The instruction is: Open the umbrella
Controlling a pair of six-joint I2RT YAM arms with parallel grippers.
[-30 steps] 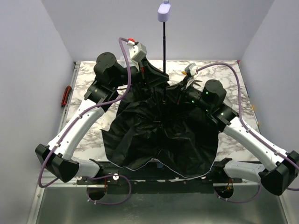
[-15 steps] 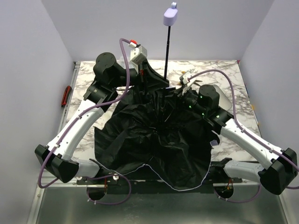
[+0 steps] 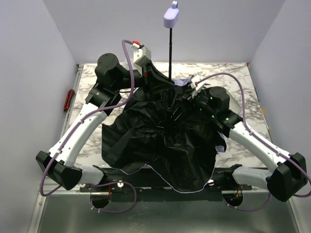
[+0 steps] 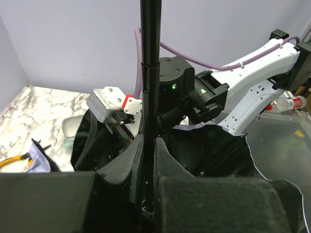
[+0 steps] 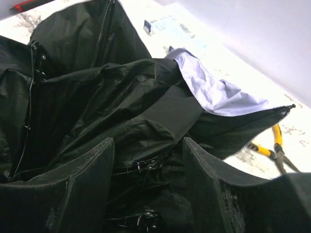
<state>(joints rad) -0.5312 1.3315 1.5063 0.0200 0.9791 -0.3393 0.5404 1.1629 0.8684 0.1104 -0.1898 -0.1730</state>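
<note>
The umbrella stands upside down on the table. Its canopy (image 3: 160, 141) shows its black inside, spread loosely in rumpled folds. The thin black shaft (image 3: 170, 48) rises upright to the lavender handle (image 3: 171, 17). My left gripper (image 3: 163, 85) is shut on the shaft low down, near the canopy; in the left wrist view the shaft (image 4: 149, 73) runs up between the fingers of that gripper (image 4: 148, 155). My right gripper (image 3: 188, 94) is open in the canopy folds right of the shaft. In the right wrist view this gripper (image 5: 148, 165) straddles black fabric and ribs, and a lavender outer flap (image 5: 214, 92) lies beyond.
Yellow-handled pliers (image 5: 272, 148) lie on the marble table (image 3: 233, 77) behind the canopy's edge. They also show in the left wrist view (image 4: 12, 160). A red object (image 3: 69, 99) sits at the table's left edge. Grey walls close in on three sides.
My right arm has moved down. The canopy has shifted and bunched, its front edge drawing left. The handle swayed right, then back to the left.
</note>
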